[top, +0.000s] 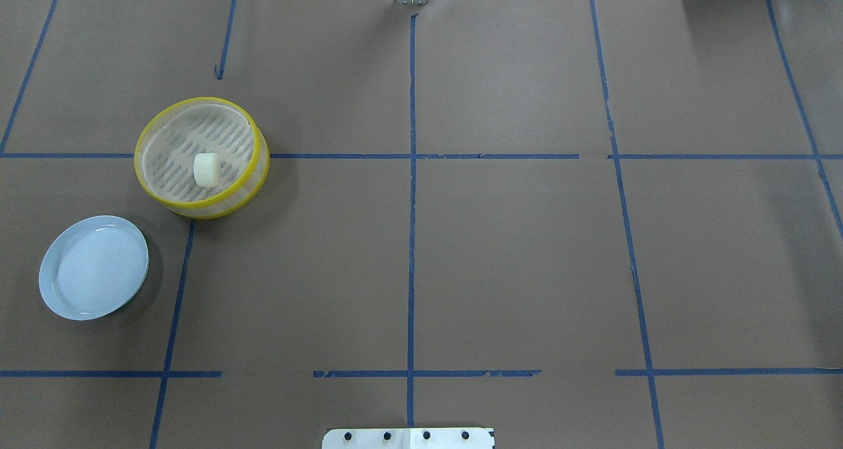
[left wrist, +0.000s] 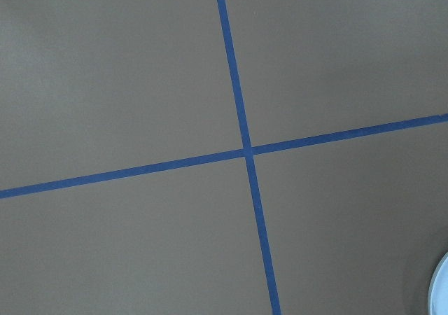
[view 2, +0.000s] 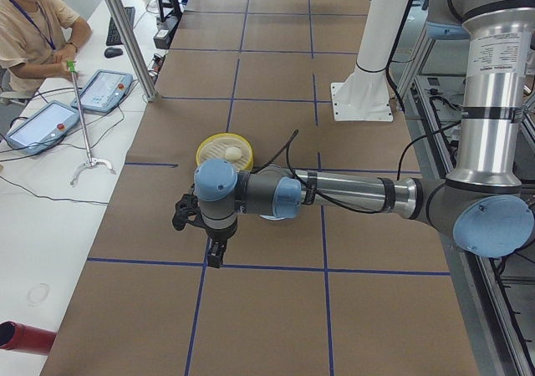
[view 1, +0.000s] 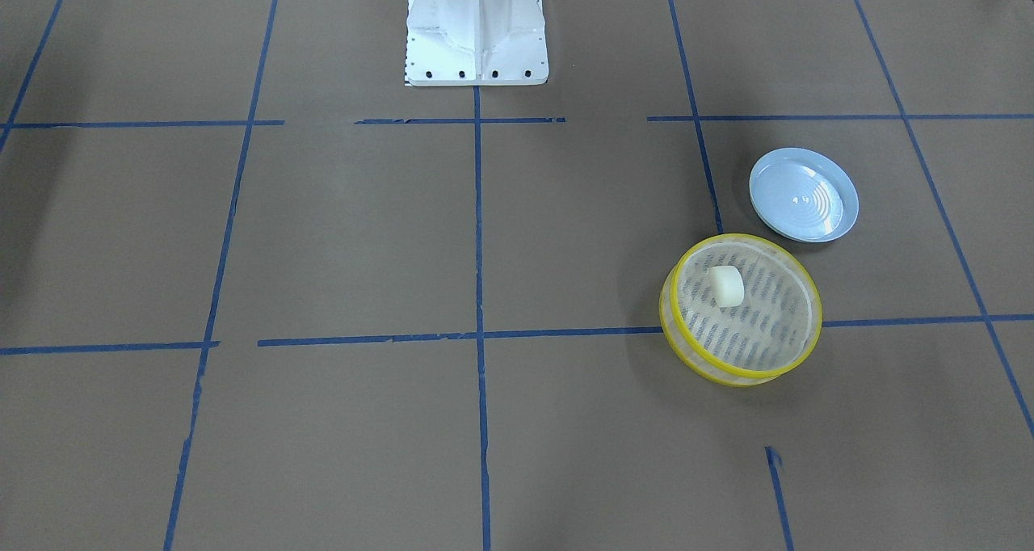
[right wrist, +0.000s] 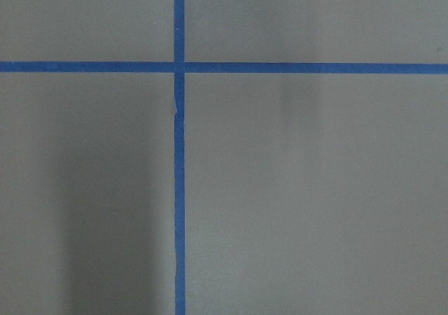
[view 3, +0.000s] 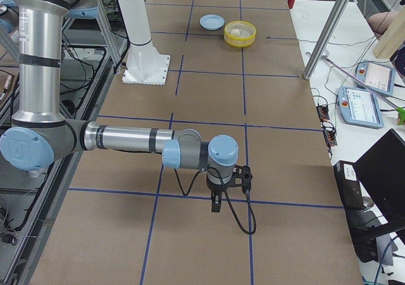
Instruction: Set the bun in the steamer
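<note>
The cream-white bun lies inside the yellow-rimmed steamer on the robot's left half of the table. Both also show in the front view, the bun in the steamer, and in the right side view. In the left side view the near left gripper hangs over the brown paper, short of the steamer. In the right side view the near right gripper hangs over bare paper at the other end of the table. I cannot tell whether either is open or shut.
An empty pale blue plate lies beside the steamer, nearer the robot; its edge shows in the left wrist view. The white robot base stands at the table's middle edge. An operator with tablets sits along the far side.
</note>
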You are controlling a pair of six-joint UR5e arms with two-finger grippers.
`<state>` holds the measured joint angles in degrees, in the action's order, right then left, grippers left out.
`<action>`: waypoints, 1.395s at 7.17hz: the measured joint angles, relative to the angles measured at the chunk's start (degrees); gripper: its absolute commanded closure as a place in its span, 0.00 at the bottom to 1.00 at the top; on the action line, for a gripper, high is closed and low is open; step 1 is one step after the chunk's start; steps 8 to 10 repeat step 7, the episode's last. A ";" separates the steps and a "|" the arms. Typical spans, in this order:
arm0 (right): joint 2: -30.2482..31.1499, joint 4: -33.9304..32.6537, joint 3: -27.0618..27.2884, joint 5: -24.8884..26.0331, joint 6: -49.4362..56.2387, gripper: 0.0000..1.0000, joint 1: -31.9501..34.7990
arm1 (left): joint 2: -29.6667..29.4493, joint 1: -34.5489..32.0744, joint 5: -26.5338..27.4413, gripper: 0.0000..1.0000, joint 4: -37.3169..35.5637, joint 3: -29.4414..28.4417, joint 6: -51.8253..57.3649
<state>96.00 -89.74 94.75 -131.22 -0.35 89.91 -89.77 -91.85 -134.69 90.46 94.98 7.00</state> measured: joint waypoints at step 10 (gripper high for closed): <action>0.01 0.00 0.00 0.00 0.00 0.00 0.00 | 3.70 0.15 0.81 0.00 -0.23 4.15 0.44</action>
